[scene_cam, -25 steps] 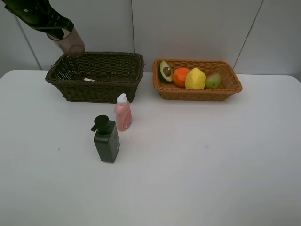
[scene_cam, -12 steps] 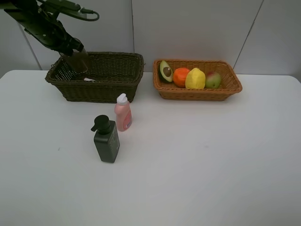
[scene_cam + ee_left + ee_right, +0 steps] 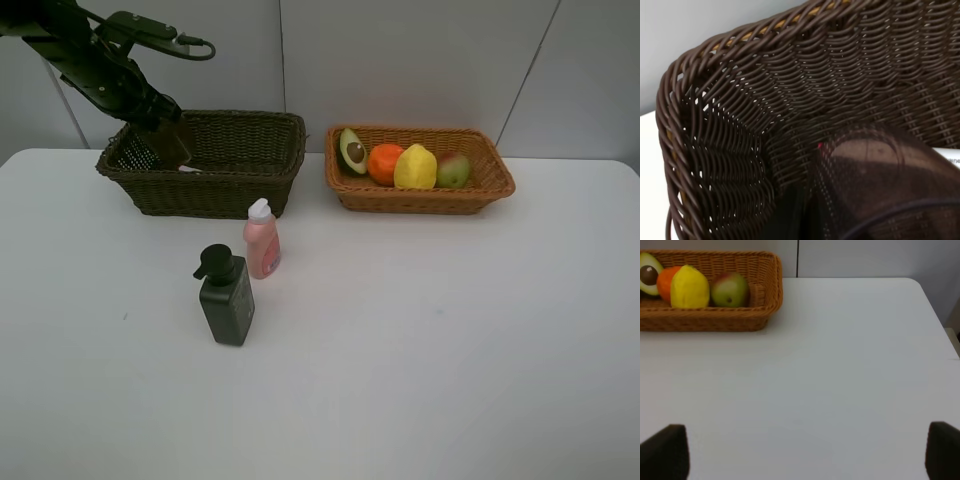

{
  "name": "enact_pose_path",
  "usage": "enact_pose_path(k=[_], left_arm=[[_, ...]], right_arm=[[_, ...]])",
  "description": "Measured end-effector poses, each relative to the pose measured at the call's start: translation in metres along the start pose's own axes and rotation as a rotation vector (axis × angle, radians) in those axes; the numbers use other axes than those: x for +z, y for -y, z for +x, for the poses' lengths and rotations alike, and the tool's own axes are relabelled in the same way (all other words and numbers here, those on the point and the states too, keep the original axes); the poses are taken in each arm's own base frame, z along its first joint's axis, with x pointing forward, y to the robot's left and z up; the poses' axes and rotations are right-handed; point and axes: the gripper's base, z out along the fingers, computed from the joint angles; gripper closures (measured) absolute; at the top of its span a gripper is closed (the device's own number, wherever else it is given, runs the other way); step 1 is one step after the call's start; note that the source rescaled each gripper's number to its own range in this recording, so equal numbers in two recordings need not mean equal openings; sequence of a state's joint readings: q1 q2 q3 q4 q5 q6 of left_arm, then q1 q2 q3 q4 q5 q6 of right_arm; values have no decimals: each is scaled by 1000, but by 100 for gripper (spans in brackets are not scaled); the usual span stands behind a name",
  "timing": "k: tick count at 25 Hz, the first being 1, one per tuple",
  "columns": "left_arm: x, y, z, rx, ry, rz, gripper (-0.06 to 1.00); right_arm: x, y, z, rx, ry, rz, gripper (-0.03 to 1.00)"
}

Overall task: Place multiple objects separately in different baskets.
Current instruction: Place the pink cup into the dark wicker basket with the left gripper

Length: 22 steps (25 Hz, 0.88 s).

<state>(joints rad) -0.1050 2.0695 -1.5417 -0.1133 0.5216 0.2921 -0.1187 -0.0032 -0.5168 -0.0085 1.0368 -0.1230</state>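
Left gripper [image 3: 160, 133], jaws pinched on the translucent pinkish plastic cup [image 3: 875, 175], has dropped from above the rim into the dark brown-green rectangular wicker basket [image 3: 230, 190], so release looks due next; right gripper [image 3: 802, 452] idle, jaws apart.

My left pincer [image 3: 160, 128] holds a cup [image 3: 168, 144] inside the dark basket [image 3: 215, 190].
A pink bottle [image 3: 262, 242] and a dark green bottle [image 3: 228, 302] stand nearer the camera than the pincer; the tan fruit basket [image 3: 420, 201] sits well to its right.
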Motion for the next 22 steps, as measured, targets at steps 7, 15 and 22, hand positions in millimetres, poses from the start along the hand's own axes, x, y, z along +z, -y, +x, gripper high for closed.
enact_pose_path(k=[7, 15, 22], left_arm=[[1, 0, 1, 3, -5, 1, 75], [1, 0, 2, 13, -15, 2, -4], [1, 1, 4, 13, -37, 9, -5]], right_arm=[[0, 0, 0, 0, 0, 0, -3], [0, 0, 0, 0, 0, 0, -3], [0, 0, 0, 0, 0, 0, -3]])
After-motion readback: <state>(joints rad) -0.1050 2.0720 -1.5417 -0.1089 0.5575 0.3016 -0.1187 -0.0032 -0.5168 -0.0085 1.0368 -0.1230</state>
